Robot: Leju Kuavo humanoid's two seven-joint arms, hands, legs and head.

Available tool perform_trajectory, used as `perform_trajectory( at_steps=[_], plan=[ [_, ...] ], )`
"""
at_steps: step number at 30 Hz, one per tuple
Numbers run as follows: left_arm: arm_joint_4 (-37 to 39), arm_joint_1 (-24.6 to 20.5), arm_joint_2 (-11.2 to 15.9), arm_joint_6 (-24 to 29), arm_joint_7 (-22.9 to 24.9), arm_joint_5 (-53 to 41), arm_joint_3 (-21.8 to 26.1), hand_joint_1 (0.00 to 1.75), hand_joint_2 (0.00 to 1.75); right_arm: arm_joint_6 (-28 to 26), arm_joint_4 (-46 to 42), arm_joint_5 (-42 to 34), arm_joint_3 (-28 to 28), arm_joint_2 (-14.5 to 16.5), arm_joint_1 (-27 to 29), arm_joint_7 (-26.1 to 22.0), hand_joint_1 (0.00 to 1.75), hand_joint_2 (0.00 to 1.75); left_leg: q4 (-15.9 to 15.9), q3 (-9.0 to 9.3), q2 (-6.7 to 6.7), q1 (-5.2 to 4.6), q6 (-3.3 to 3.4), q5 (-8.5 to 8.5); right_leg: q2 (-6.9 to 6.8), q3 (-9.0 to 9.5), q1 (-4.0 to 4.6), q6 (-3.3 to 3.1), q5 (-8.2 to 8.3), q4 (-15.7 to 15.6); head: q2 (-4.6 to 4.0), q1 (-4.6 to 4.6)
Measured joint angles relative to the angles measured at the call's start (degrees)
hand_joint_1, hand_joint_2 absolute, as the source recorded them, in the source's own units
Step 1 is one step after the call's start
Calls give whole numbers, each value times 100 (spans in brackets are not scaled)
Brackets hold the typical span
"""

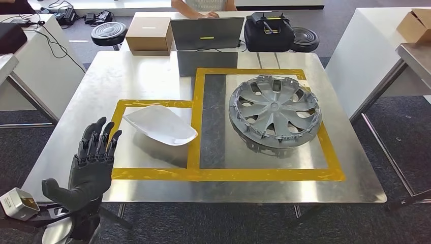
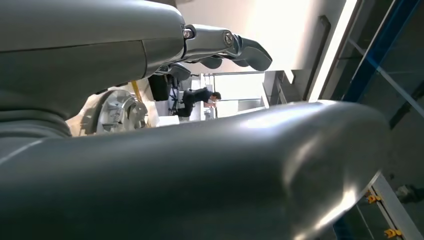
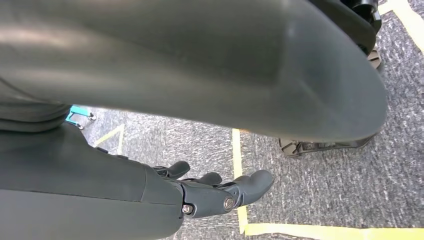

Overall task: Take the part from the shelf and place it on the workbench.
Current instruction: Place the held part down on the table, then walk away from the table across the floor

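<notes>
While the left hand (image 1: 92, 161) hovers empty with fingers spread at the workbench's (image 1: 152, 76) near left corner, the white part (image 1: 160, 124) rests inside the left taped bay beside the wheel cover (image 1: 274, 111). Careless withdrawal could nudge it across the tape. The right hand (image 3: 220, 192) hangs slack and empty above the floor; the shelf cannot be made out.

Steel workbench (image 1: 152, 76) bears yellow tape (image 1: 195, 127), white part (image 1: 160, 124), grey hubcap (image 1: 274, 111)
</notes>
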Motion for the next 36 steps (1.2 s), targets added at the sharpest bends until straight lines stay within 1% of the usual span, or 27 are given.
perform_trajectory(
  at_steps=[2,3,6,7,8,9,11,12,14,16,17,18,19,21,22,23,24,25,26,27,28,29,31,32,33,34,36],
  plan=[
    [-55,121,-5,86,-24,-118,54,0,0,0,-1,18,0,-4,-1,-25,0,0,-54,12,14,39,43,43,2,-22,6,30,-72,74,0,7],
    [-77,170,-8,138,-27,-187,83,0,0,0,-1,28,0,-7,-3,-29,0,0,-85,15,21,63,64,64,2,-93,10,48,-200,246,0,18],
    [-94,316,-14,291,-13,-418,180,0,0,1,-2,56,0,-9,-1,-29,0,0,-100,-16,39,89,76,94,-2,-568,-32,114,-749,1293,0,45],
    [-81,358,-15,343,-5,-500,206,0,0,2,-2,61,0,-9,2,-27,0,0,-92,-32,44,93,66,101,-2,-690,-51,131,-815,1553,0,45],
    [-58,393,-15,398,-1,-583,228,0,0,2,-2,64,0,-10,5,-25,0,0,-80,-51,46,101,51,109,-3,-722,-69,146,-765,1621,0,45],
    [-23,421,-15,456,-2,-674,255,0,0,2,-2,69,0,-11,5,-23,0,0,-64,-71,45,115,31,119,-4,-635,-85,159,-604,1445,0,45],
    [78,466,-13,563,-15,-829,316,0,0,2,-1,75,0,-14,-3,-22,0,0,-22,-114,40,143,-29,141,-2,-244,-114,179,-232,671,0,49],
    [142,481,-9,612,-23,-902,350,0,0,2,-1,76,0,-15,-6,-22,0,0,-6,-134,32,149,-71,157,11,-93,-110,159,-96,361,0,49],
    [307,496,-1,698,-39,-1031,415,0,0,2,0,76,0,-14,-13,-12,0,0,5,-164,12,142,-166,206,36,-16,-87,78,-40,126,0,48],
    [527,513,4,778,-48,-1162,480,0,0,1,0,76,0,-14,-19,0,0,0,-9,-183,2,149,-265,258,38,-79,-80,-35,14,118,0,41],
    [642,525,5,817,-50,-1227,513,0,0,1,0,76,0,-12,-23,2,0,0,22,-210,2,158,-306,217,30,-117,-82,-93,53,112,0,35],
    [758,533,7,859,-52,-1292,543,0,0,0,0,76,0,-10,-26,2,0,0,134,-260,4,168,-334,87,20,-158,-86,-145,102,101,0,27],
    [875,537,9,898,-54,-1343,571,0,0,0,0,76,0,-9,-27,1,0,0,358,-341,6,175,-352,-130,10,-209,-87,-185,154,93,0,18],
    [1118,543,9,971,-56,-1431,631,0,0,0,0,78,0,-5,-28,-2,0,0,1070,-561,6,178,-377,-648,2,-335,-62,-222,248,99,0,-3],
    [1239,547,9,1008,-56,-1468,659,0,0,0,0,82,0,-3,-26,-4,0,0,1381,-626,6,177,-385,-799,-1,-403,-47,-225,297,104,0,-8],
    [1354,551,9,1045,-56,-1509,690,0,0,0,0,87,0,1,-24,-7,0,0,1536,-609,6,176,-383,-827,-3,-472,-33,-225,344,111,0,-12],
    [1466,553,8,1087,-56,-1548,722,0,0,0,0,92,0,4,-24,-13,0,0,1472,-485,6,175,-370,-742,-5,-534,-21,-221,388,119,0,-14],
    [1574,551,8,1127,-56,-1581,757,0,0,0,0,96,0,7,-24,-20,0,0,1191,-252,6,170,-346,-594,-5,-589,-12,-213,428,128,0,-15],
    [1679,545,8,1161,-56,-1608,796,0,0,0,0,99,0,10,-26,-26,0,0,768,45,7,161,-310,-489,-5,-634,-8,-201,464,139,0,-19],
    [1789,534,8,1195,-58,-1634,837,0,0,0,0,102,0,14,-28,-33,0,0,374,316,8,143,-279,-426,-3,-665,-2,-178,498,149,0,-20],
    [1907,520,8,1231,-60,-1659,876,0,0,0,0,105,0,18,-31,-37,0,0,75,500,7,123,-250,-404,-3,-679,1,-147,531,153,0,-22],
    [2036,501,9,1273,-60,-1674,914,0,0,0,0,107,0,21,-36,-38,0,0,-86,584,5,102,-221,-420,-3,-685,-3,-112,567,153,0,-27],
    [2301,474,17,1398,-61,-1654,966,0,0,0,0,103,0,30,-41,-40,0,0,-130,550,6,85,-154,-363,0,-692,-10,-34,634,134,0,-33],
    [2434,455,22,1457,-52,-1624,978,0,0,0,0,101,0,34,-41,-40,0,0,-147,517,17,93,-108,-320,3,-714,-17,2,610,153,0,-35],
    [2562,437,26,1506,-40,-1594,980,0,0,0,0,100,0,37,-40,-40,0,0,-162,471,27,105,-61,-263,4,-757,-21,36,494,233,0,-26],
    [2694,418,26,1539,-28,-1578,984,0,0,1,0,100,1,38,-38,-40,0,0,-176,409,37,119,-23,-200,4,-830,-26,67,279,419,0,-12],
    [2976,379,24,1581,-21,-1584,1003,0,0,3,0,98,1,40,-42,-40,0,0,-174,268,47,121,15,-91,1,-1025,-39,116,-271,1040,0,15]
  ],
)
